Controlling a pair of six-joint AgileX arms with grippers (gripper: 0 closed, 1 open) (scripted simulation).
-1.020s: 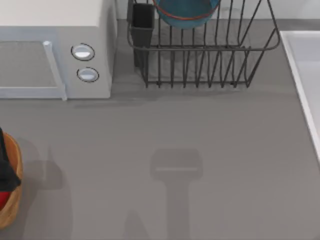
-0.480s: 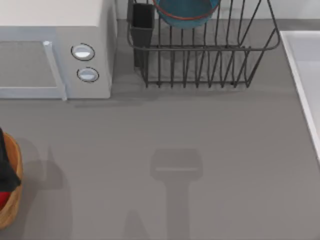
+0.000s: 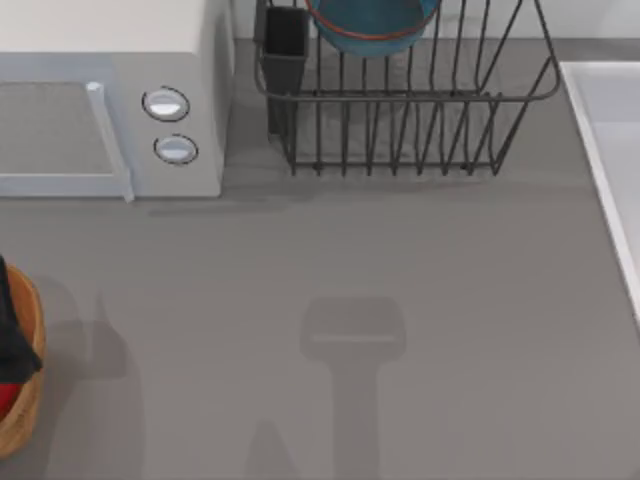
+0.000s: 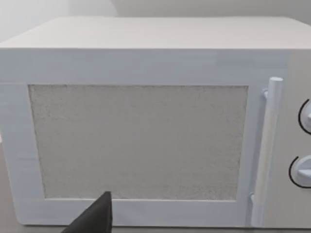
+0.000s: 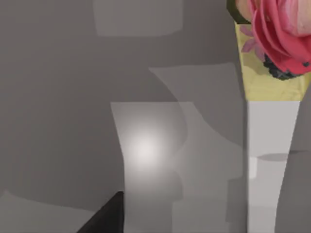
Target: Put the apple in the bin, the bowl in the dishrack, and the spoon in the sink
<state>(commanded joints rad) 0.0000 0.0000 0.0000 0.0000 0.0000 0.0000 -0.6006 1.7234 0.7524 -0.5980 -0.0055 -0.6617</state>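
Observation:
The teal-blue bowl (image 3: 372,25) with its reddish rim rests in the black wire dishrack (image 3: 400,130) at the top middle. At the far left edge stands the tan bin (image 3: 24,420), with a sliver of the red apple (image 3: 5,398) inside it. My left gripper (image 3: 10,340) hangs dark over the bin, cut off by the picture's edge. A dark tip of my left gripper (image 4: 96,219) points at the microwave (image 4: 146,136). A dark tip of my right gripper (image 5: 106,218) hangs over grey surfaces. The pale sink rim (image 3: 600,160) runs down the right side. The spoon is out of view.
The white microwave (image 3: 110,100) with two round knobs fills the upper left, right beside the rack's black cutlery cup (image 3: 286,45). An arm's shadow lies on the grey counter (image 3: 350,340). A pink flower (image 5: 279,34) on a pale stand appears in the right wrist view.

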